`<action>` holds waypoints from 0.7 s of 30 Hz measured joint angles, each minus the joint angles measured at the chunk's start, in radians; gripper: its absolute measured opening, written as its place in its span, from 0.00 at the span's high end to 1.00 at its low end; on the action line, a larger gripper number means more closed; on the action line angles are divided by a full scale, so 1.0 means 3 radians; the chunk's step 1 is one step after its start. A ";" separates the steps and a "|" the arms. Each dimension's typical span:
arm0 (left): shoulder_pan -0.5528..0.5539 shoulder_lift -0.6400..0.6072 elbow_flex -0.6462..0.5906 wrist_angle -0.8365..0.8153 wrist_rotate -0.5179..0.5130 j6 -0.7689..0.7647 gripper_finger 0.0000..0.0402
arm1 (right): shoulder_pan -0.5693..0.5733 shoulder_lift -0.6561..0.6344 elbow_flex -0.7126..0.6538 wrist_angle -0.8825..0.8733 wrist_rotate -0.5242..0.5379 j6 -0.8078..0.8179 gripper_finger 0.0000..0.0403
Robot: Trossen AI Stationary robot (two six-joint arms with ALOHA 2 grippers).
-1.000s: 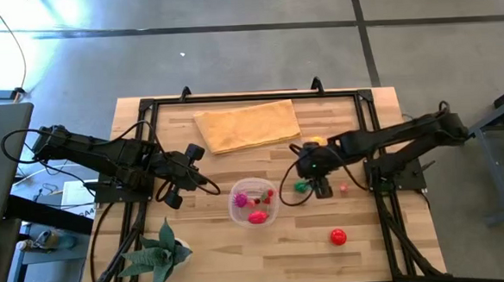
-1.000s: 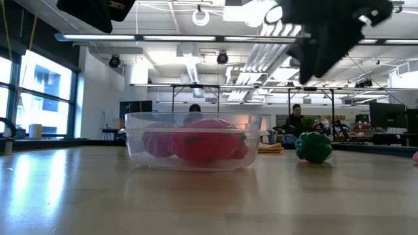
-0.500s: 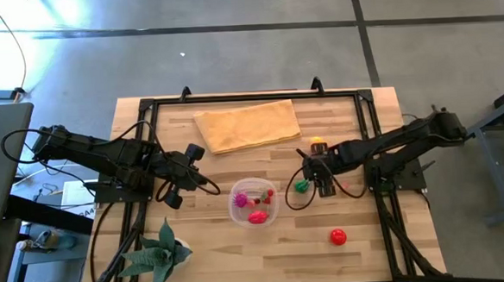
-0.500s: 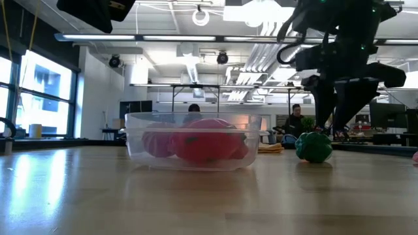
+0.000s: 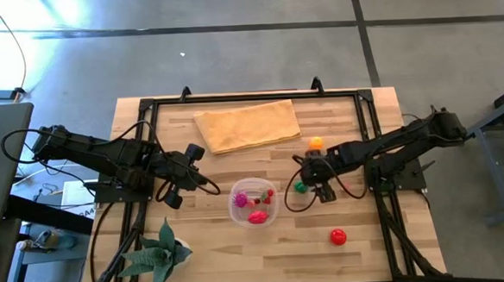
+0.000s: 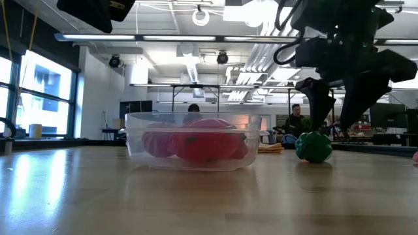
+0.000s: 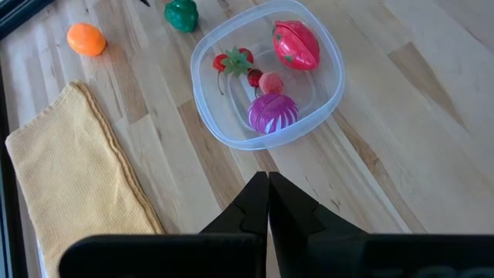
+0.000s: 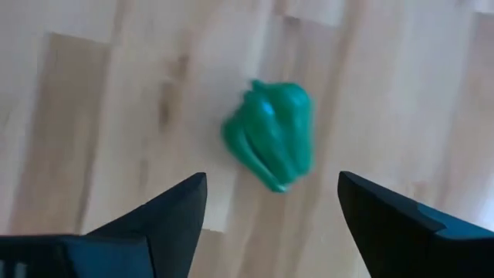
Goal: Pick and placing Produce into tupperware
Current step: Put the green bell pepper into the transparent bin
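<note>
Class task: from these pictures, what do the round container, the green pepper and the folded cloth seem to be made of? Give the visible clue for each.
Container: probably clear plastic; its contents and the table show through its glossy wall.
Green pepper: seemingly moulded plastic or rubber; smooth, evenly coloured, slightly shiny.
Cloth: woven fabric, matte, with a fine weave and soft folds.

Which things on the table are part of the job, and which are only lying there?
Part of the job:
- clear bowl, already holding some toy produce
- green pepper, under the open right claw
- orange fruit
- red fruit

Only lying there:
- yellow cloth
- green plant
</note>
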 joint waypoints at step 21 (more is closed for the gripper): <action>-0.0001 0.0000 0.0001 0.0001 0.0000 0.0000 0.99 | -0.0122 0.0590 0.0000 0.0410 -0.0112 -0.0355 0.29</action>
